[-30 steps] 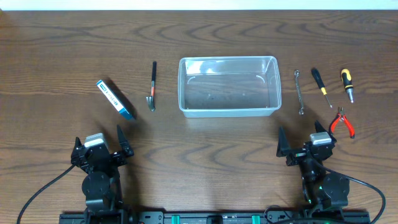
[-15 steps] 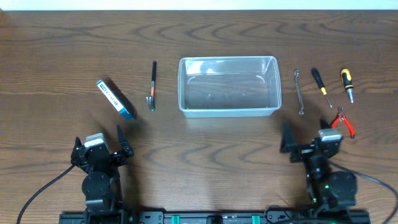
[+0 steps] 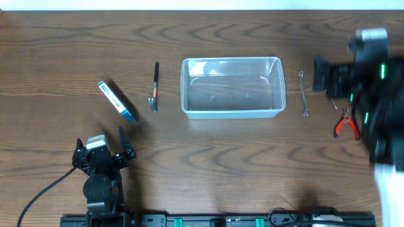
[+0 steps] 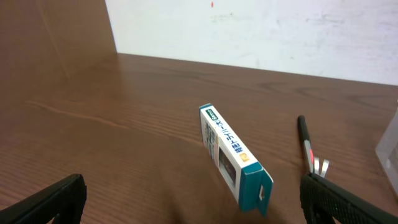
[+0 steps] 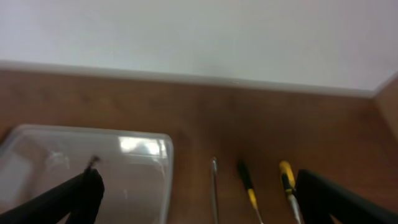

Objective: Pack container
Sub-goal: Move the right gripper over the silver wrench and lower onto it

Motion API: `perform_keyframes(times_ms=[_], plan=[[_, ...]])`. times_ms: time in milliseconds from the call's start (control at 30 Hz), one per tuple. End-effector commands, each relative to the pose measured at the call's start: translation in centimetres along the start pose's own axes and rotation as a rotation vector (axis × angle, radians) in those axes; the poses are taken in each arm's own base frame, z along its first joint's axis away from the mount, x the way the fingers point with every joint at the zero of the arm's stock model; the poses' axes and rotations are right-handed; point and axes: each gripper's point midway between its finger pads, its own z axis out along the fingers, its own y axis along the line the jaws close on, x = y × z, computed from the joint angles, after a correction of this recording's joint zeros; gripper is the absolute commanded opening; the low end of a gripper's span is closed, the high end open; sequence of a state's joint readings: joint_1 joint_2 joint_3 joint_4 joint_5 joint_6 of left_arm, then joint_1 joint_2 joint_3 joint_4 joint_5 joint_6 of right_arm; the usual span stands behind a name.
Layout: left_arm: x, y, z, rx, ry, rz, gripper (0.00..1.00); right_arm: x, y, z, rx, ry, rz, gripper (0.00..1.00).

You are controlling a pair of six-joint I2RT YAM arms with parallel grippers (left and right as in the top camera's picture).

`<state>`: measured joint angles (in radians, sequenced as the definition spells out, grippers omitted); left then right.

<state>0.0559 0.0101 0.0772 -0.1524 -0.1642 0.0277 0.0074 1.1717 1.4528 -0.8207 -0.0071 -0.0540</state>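
- Near the desk's front edge, toward the left corner, the left gripper (image 3: 101,146) is resting wide open, gripping nothing.
- Mid-desk, the clear plastic rectangular container (image 3: 231,114) is sitting empty; packing looks not yet begun.
- On either side of it, a blue-and-white box (image 3: 117,101), black-handled tool (image 3: 155,82), slim silver wrench (image 3: 303,93) and red-handled pliers (image 3: 346,124) are lying unpacked.
- By the right edge, the right gripper (image 5: 196,202) is hovering wide open and empty.

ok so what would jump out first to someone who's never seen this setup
The clear container sits empty at the table's centre, with a blue-and-white box lying to its left and a wrench and red-handled pliers to its right. The right arm shows as a large blur over the right edge of the table, while the left arm sits folded at the near edge.
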Motion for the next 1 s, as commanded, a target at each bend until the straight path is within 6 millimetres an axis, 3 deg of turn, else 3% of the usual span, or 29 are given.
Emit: perform_keyframes(times_ms=[0, 200, 400, 600, 800, 967], plan=[[1.4, -0.1, 0.2, 0.001, 0.031, 0.021, 0.98, -0.2, -2.2, 3.1, 0.036, 0.157, -0.044, 0.99], [1.4, -0.1, 0.2, 0.001, 0.031, 0.021, 0.98, 5.3, -5.5, 10.4, 0.062, 0.467, 0.023, 0.99], [1.4, -0.1, 0.2, 0.001, 0.031, 0.021, 0.98, 10.8, -5.8, 15.5, 0.038, 0.656, 0.044, 0.99], [1.4, -0.1, 0.2, 0.001, 0.031, 0.021, 0.98, 14.8, -5.5, 17.7, -0.005, 0.791, -0.004, 0.99], [1.4, -0.1, 0.2, 0.001, 0.031, 0.021, 0.98, 17.5, -5.5, 19.4, -0.022, 0.868, -0.018, 0.79], [1.4, -0.1, 0.2, 0.001, 0.031, 0.021, 0.98, 19.8, -5.3, 20.7, -0.029, 0.930, -0.015, 0.73]])
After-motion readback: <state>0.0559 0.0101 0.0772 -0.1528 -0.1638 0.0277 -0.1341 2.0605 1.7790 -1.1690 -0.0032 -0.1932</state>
